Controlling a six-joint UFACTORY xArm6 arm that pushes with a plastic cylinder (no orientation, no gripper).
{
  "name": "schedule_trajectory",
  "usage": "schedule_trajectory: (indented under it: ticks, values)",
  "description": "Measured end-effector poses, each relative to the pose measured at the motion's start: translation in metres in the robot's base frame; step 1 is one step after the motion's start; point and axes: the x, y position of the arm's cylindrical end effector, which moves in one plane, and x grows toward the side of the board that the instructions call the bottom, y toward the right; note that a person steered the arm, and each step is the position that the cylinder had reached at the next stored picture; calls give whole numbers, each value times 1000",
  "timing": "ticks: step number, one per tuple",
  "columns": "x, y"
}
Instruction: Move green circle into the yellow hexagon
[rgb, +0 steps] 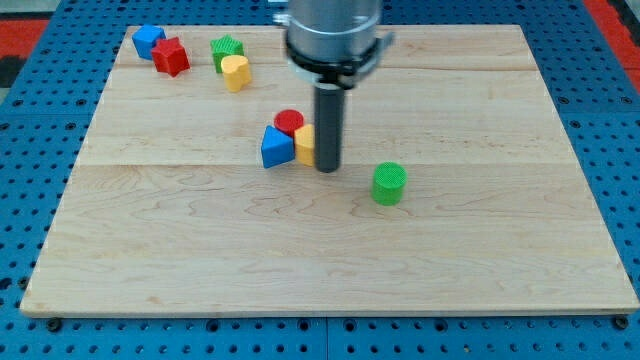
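The green circle (388, 184) stands on the wooden board a little right of the view's middle. The yellow hexagon (305, 145) lies to its left, partly hidden behind my rod, and touches a blue triangle (276, 148) and a red circle (289, 122). My tip (328, 168) rests on the board right against the yellow hexagon's right side, about a block's width left of the green circle.
At the view's top left are a blue block (148, 40), a red star-like block (171, 57), a green block (227, 50) and a yellow heart (236, 72). The wooden board (500, 260) lies on a blue perforated table.
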Motion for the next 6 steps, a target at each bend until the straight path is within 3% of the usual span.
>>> schedule_trajectory:
  ticks: [2, 3, 5, 6]
  values:
    - [-13, 145]
    - [58, 164]
    - [-5, 6]
    - [0, 88]
